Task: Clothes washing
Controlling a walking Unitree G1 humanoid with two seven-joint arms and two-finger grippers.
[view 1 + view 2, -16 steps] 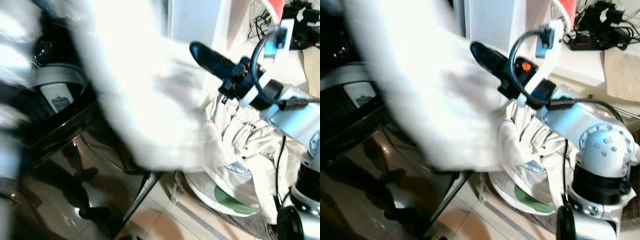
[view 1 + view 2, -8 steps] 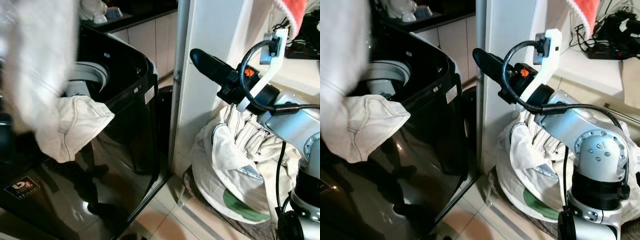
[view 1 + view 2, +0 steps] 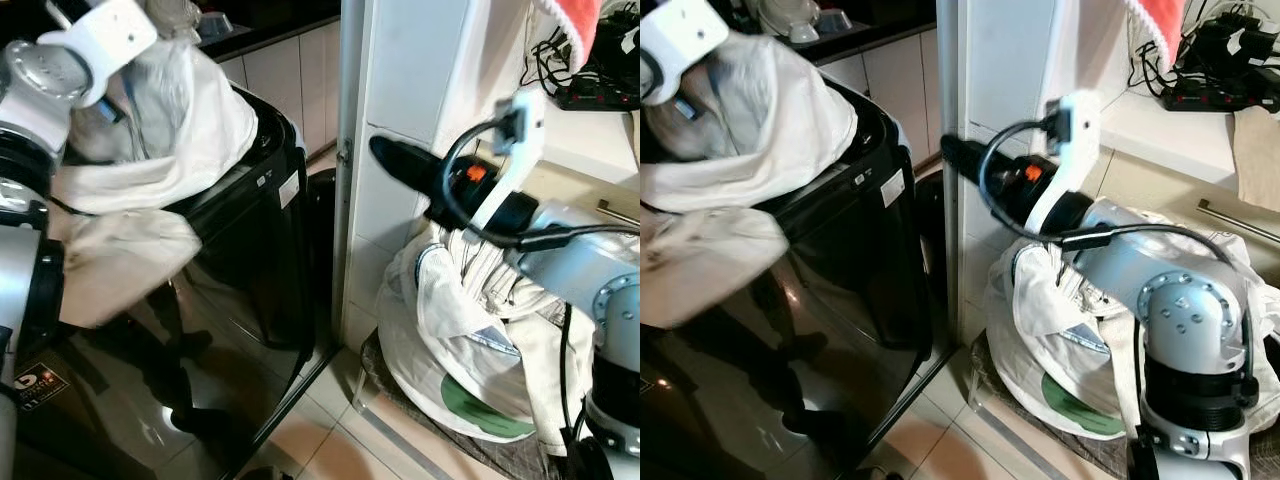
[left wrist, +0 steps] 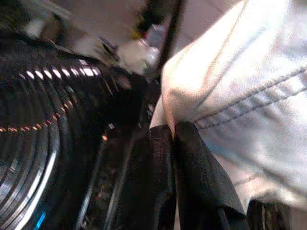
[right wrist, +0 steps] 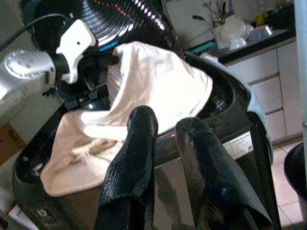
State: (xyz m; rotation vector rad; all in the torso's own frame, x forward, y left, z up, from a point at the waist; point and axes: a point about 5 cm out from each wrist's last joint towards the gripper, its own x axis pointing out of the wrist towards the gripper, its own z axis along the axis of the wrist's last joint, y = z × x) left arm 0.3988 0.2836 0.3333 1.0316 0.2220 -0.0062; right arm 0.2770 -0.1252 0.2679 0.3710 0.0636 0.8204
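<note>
Loading step: the left pincer point(image 4: 172, 143), closed on a garment point(image 3: 150, 130), hung over the washer point(image 3: 250, 230). The right pincer point(image 5: 165, 143) waited slightly parted, empty. Next: lower the garment into the drum, then release.

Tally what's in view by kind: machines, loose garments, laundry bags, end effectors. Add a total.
Washers: 1
Garments: 1, draped over the washer rim
Laundry bags: 1
End effectors: 2, left and right
Total: 5
</note>
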